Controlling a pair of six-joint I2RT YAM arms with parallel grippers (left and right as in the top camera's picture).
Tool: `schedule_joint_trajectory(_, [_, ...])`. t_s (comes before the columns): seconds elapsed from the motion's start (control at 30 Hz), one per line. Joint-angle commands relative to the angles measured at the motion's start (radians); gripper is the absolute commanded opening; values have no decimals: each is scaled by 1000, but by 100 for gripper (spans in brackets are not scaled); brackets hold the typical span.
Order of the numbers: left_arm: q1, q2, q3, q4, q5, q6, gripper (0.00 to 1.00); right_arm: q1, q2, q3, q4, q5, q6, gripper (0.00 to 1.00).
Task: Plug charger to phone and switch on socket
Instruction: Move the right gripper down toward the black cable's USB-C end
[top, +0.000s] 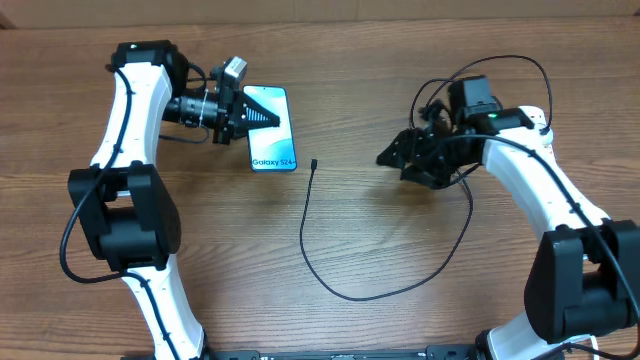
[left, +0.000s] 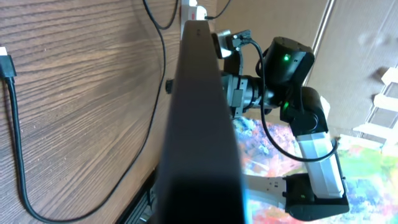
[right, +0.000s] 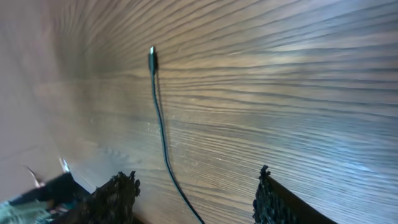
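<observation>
Between phone (top: 270, 128) and right fingers (top: 390, 156), loose charger (top: 303, 225) tip (untouched)

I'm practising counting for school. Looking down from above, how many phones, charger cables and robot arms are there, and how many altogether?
Phone: 1
Charger cable: 1
Robot arms: 2, the left arm and the right arm
Total: 4
</observation>
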Motion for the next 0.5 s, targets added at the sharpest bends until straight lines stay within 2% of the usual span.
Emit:
schedule_joint_trajectory(0.0, [-2,-6,16,-35,54,102,4,42,-34,12,18,20,-21,63])
schedule_joint_trajectory(0.27, [1,-6,16,-26,71,102,4,125,-34,11,97,62,39,60])
schedule_joint_trajectory(0.47, [17,-6,16,67,-91,82,4,196,-34,11,196,149,126,55])
